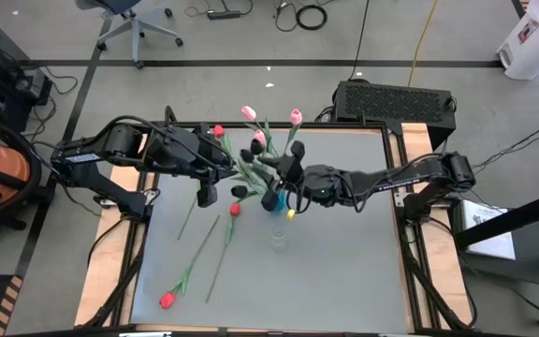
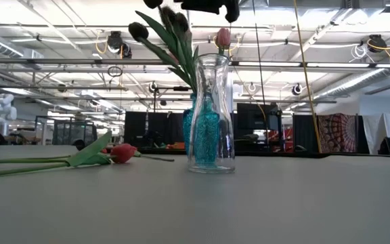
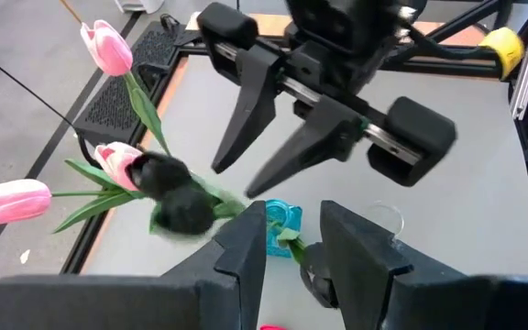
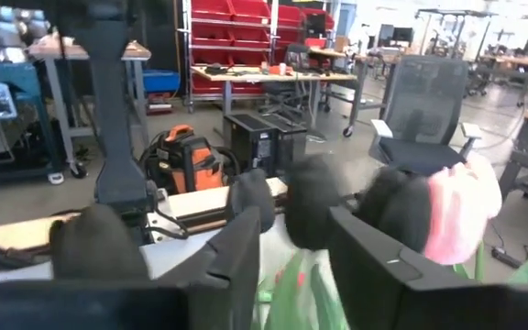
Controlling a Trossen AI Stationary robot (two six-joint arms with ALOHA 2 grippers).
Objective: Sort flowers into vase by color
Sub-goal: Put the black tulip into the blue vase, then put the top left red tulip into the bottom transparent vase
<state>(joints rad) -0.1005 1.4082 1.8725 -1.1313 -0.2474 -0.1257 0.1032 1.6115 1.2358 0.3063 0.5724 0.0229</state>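
The right claw (image 1: 284, 170) hovers over the blue vase (image 1: 271, 198) near the centre of the counter (image 1: 344, 262), its fingers parted around the black tulip heads (image 4: 312, 203) with nothing visibly pinched, apparently letting a stem go into a bunch of its own colour. The left claw (image 1: 208, 194) hangs at about nine o'clock from that vase, fingers spread slightly and holding nothing, probably waiting its turn. Pink tulips (image 1: 271, 126) fan out of the vase area toward twelve o'clock, so the two colours already crowd the same neck. A clear glass vase (image 1: 277, 236) stands empty just toward six o'clock. Unsorted stems lie on the counter: a red tulip (image 1: 167, 300) toward seven o'clock and another red head (image 1: 234, 210) beside the left claw. The leaves and both claws close together over the vases look likely to snag the next placement.
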